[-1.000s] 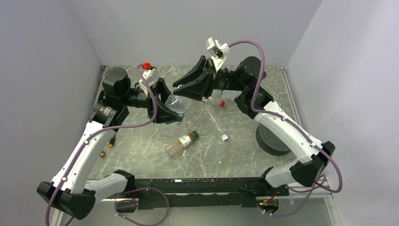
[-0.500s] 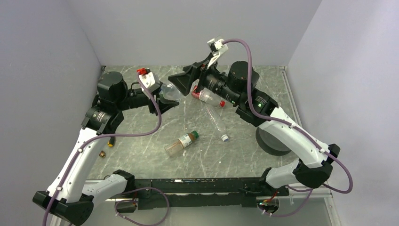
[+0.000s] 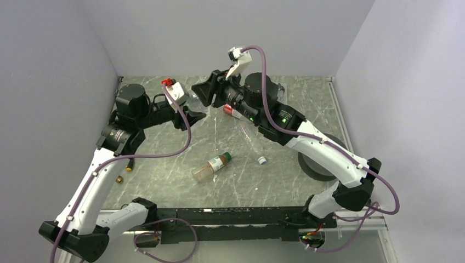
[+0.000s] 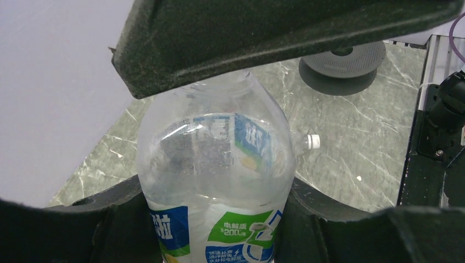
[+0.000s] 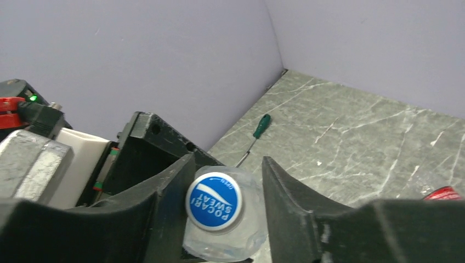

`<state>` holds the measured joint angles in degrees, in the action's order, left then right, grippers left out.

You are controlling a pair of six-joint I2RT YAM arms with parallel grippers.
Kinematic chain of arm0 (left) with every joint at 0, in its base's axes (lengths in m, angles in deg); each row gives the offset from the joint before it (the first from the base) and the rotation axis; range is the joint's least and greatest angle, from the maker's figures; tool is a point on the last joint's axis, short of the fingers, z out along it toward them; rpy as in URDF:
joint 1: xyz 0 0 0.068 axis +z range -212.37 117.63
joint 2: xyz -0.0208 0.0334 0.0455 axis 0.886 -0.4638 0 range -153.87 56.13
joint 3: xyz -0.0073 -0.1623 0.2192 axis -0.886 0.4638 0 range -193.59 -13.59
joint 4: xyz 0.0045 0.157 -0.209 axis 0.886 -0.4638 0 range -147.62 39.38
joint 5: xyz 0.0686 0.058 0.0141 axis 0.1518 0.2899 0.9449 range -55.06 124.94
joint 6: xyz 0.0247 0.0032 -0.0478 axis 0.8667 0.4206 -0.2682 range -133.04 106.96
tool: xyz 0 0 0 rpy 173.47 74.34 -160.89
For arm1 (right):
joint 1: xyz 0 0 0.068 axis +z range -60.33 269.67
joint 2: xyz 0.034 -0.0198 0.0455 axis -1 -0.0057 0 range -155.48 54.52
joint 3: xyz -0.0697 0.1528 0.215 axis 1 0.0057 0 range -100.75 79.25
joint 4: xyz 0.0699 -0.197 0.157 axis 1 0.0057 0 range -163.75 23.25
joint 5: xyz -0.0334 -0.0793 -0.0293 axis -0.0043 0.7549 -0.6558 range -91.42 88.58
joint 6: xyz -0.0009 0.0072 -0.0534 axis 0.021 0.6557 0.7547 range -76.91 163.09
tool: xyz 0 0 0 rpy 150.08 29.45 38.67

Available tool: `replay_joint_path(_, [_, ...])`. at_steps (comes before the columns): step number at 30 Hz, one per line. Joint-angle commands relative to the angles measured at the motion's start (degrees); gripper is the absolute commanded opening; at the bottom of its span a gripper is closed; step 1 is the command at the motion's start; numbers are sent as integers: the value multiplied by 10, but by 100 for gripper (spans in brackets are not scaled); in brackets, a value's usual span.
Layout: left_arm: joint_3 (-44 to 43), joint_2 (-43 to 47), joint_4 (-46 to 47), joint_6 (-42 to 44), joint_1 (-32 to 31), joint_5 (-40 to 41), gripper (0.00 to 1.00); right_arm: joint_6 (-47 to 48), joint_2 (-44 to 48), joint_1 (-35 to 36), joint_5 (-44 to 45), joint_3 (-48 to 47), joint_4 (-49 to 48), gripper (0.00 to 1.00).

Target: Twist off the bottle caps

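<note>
Right end effector (image 5: 227,170) has turned, jaws parted astride the round blue-white plastic cap (image 5: 214,201); left end effector (image 3: 193,109) clamps the clear blue-labelled bottle (image 4: 214,164) as brace.

Held bottle (image 3: 196,104) sits in the left gripper (image 3: 193,111) above the far-left part of the table (image 3: 164,183), with its cap (image 5: 214,201) between the right gripper (image 3: 203,94) fingers, just right of the left one. Right of them a lying bottle (image 3: 237,112) rests on the table, the slim bottle (image 3: 251,141) lies in front of it, and the short bottle (image 3: 211,167) is nearer and further left. Round disc (image 3: 318,164) sits at the right, under the right arm.
</note>
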<state>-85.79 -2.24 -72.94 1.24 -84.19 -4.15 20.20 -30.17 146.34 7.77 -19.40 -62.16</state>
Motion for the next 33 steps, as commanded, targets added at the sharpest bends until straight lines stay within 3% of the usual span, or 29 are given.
replay_joint_path(1, [-3,1,14,-1,0,6,10,-12,3,4,29,-19,-31,45])
replay_joint_path(10, [-9,-9,23,-30,0,6,10,-20,-3,5,35,-11,-47,0])
replay_joint_path(15, [-31,-24,38,-98,0,-32,11,-2,4,5,25,13,-85,0])
replay_joint_path(20, [-53,-33,70,-184,0,-128,12,37,30,-5,-51,52,-155,0])
replay_joint_path(25, [-67,-39,120,-258,0,-213,13,19,70,-45,-227,106,-236,0])
replay_joint_path(29, [-77,-51,159,-333,0,-294,13,-100,73,-119,-446,139,-368,0])
replay_joint_path(33, [-88,-67,177,-385,0,-348,12,-160,55,-137,-575,118,-450,0])
